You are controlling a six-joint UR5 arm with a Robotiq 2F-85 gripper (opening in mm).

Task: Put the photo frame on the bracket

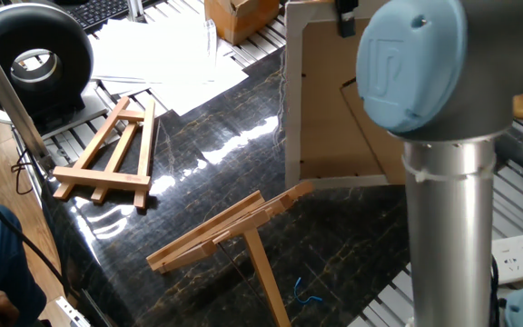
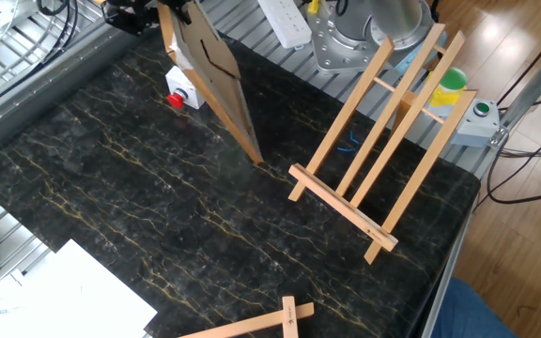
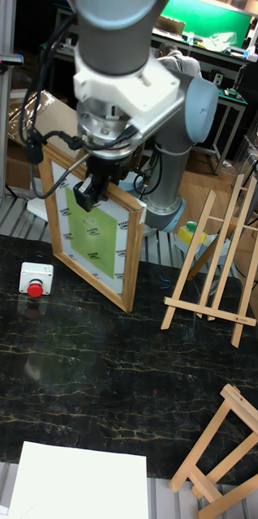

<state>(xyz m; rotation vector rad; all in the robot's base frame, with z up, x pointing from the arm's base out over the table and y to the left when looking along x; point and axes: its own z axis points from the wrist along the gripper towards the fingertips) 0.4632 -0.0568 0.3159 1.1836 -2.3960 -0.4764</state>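
Note:
The photo frame (image 3: 95, 237) hangs tilted above the black marble table, its wood-edged front with a green picture showing in the tall fixed view. Its brown back (image 1: 334, 109) shows in one fixed view, and it looks nearly edge-on (image 2: 212, 80) in the other. My gripper (image 3: 91, 193) is shut on the frame's upper part. The frame's lower corner is close to the tabletop; I cannot tell if it touches. The bracket (image 2: 383, 141), a tall light-wood easel, stands to the right of the frame (image 3: 217, 263), with its rear leg away from the camera (image 1: 230, 232).
A smaller A-shaped easel (image 1: 107, 150) lies at the table's left side (image 3: 226, 454). A white box with a red button (image 2: 178, 89) sits to the left of the frame (image 3: 33, 280). White papers (image 1: 162, 54), a cardboard box (image 1: 239, 14) and a power strip (image 2: 285, 19) border the table.

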